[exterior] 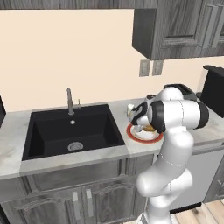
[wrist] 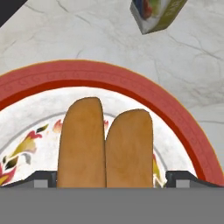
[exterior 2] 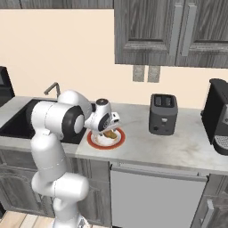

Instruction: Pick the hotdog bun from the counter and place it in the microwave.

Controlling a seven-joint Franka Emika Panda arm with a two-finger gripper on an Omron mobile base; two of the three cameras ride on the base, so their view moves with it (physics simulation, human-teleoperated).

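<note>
Hand view: carton (wrist: 156, 14) beyond plate (wrist: 183, 127)

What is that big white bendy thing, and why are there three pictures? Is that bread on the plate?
The white thing is a robot arm in a pretend kitchen. Two pictures come from cameras behind it, one on each side. The third comes from a camera on its hand. Its gripper is down at a red-rimmed plate on the counter. Yes, that is bread: a hotdog bun lies on the plate, between the gripper's two dark fingertips. I cannot tell if they squeeze it yet. Nearby are a black sink and a toaster.
</note>
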